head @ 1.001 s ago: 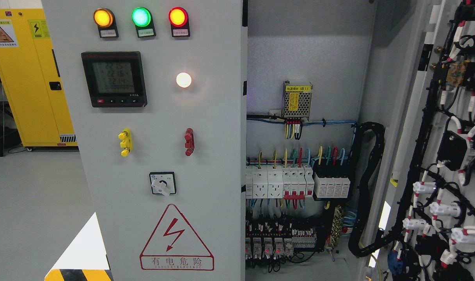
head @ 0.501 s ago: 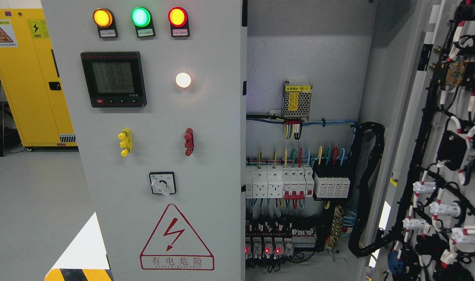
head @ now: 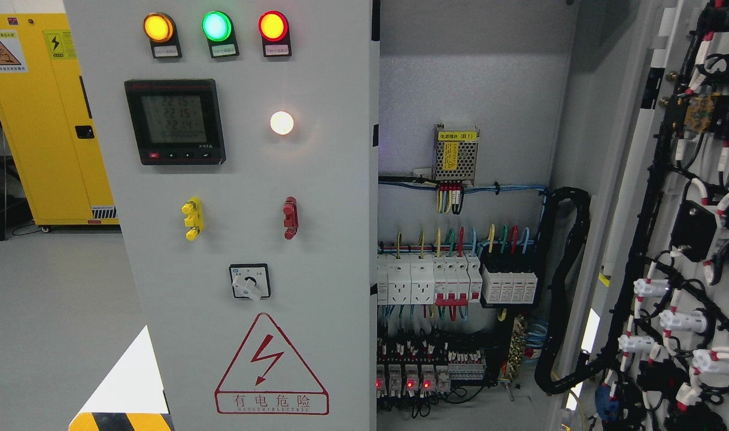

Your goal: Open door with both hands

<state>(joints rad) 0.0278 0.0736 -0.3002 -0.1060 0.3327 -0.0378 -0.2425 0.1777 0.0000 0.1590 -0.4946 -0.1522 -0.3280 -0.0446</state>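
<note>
Frontally, the head view shows a tall grey sheet-metal electrical cabinet with two doors, its long axis vertical. Neither robot hand nor arm appears, so the state of the fingers cannot be told. The left door (head: 316,179) is shut and faces the camera squarely, a flat, smooth, matt-painted panel. Along its top edge sit three round lit indicator lamps: amber (head: 158,27), green (head: 216,26) and red (head: 273,26). Below them a square black digital meter (head: 175,121) shows faint digits, with a round white lamp (head: 282,123) to its right. At mid-height stand a yellow terminal post (head: 192,218) and a red terminal post (head: 290,217), both upright; beneath them is a rotary selector switch (head: 249,282) on a black square plate, and near the bottom edge a red triangular lightning warning sign (head: 271,366). The right door (head: 658,197) stands swung open, its inner face turned towards the camera at the picture's right edge, carrying black wiring looms and white connectors. Between the doors the cabinet interior (head: 472,78) is exposed: a perforated metal power supply (head: 456,154) with a yellow label, a row of white circuit breakers (head: 427,280), and a black corrugated cable conduit (head: 565,287) looping down the right wall. At the far left stands a yellow storage cabinet (head: 41,120) on the grey floor.
</note>
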